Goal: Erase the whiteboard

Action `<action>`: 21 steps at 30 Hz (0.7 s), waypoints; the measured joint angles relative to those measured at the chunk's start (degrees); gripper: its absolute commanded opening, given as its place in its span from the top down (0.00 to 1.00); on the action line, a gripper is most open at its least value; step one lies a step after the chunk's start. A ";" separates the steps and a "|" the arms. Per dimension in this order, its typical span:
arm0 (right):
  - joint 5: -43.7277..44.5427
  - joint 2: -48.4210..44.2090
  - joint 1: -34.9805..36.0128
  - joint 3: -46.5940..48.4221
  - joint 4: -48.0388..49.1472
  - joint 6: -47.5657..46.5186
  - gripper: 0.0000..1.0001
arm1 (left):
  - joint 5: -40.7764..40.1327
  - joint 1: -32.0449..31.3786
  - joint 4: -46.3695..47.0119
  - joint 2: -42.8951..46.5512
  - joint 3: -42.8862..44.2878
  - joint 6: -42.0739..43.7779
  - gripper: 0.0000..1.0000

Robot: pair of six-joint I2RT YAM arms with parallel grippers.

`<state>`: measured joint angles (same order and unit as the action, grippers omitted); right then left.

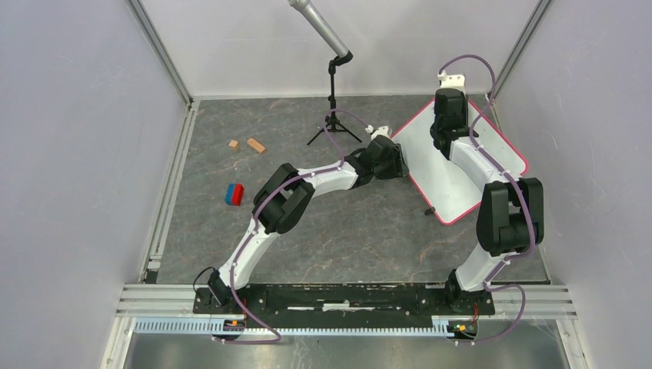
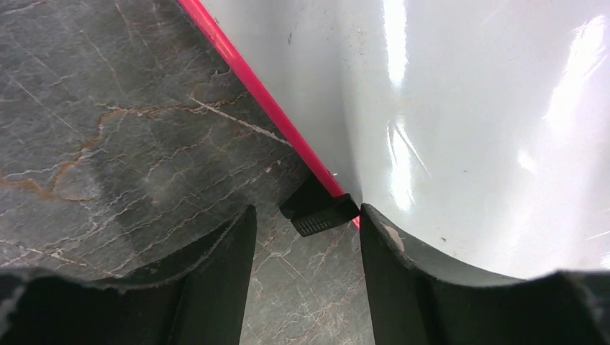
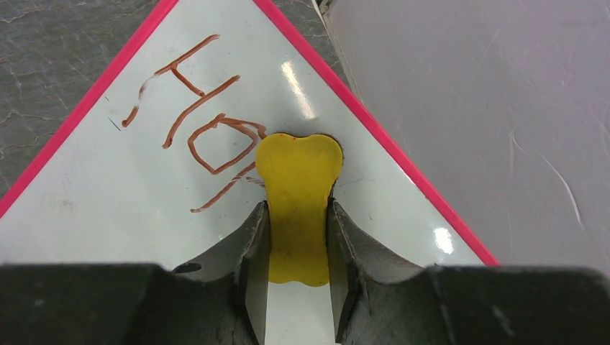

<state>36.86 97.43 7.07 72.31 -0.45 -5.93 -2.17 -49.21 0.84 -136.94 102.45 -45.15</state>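
Block, red and blue (image 1: 234,194): left part of the grey marbled worktop (image 1: 346,231), lying alone.
Blocks, wooden (image 1: 256,145): two small tan pieces, further back, just beside each other.
Tripod (image 1: 334,127): black, at the rear centre, carrying a slanted grey cylinder (image 1: 321,29); no label can be read.
Left fingers (image 2: 223,280): released and parted at the board's left edge, one over the worktop, one over the board; a black foot (image 2: 320,212) under the rim sits between them, unclamped.
Whiteboard (image 1: 430,165): right rear of the worktop, turned cornerwise, close to the right wall; thin pink-red rim (image 2: 266,108), glossy white face.
Writing (image 3: 205,122): red-brown marker near the far corner; a dash, "H" and "O" can be read, with a slanted stroke below.
Right fingers (image 3: 252,244): clenched on a yellow bone-shaped piece (image 3: 298,194).
Yellow piece, position: flat on the board, its rounded end touching the right side of the "O".
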 measured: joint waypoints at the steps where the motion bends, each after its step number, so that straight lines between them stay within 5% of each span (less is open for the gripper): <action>1: 0.00 0.00 0.00 -0.04 -0.02 0.00 0.66 | -0.24 0.00 -0.52 -0.31 0.68 0.00 0.42; 21: 1.55 4.22 -1.66 8.76 0.09 -2.56 0.66 | -0.74 -0.33 -5.09 -3.50 6.93 -0.09 0.65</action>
<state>38.41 101.65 5.41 81.08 -0.36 -8.49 -2.92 -49.54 -4.25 -140.44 109.38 -45.23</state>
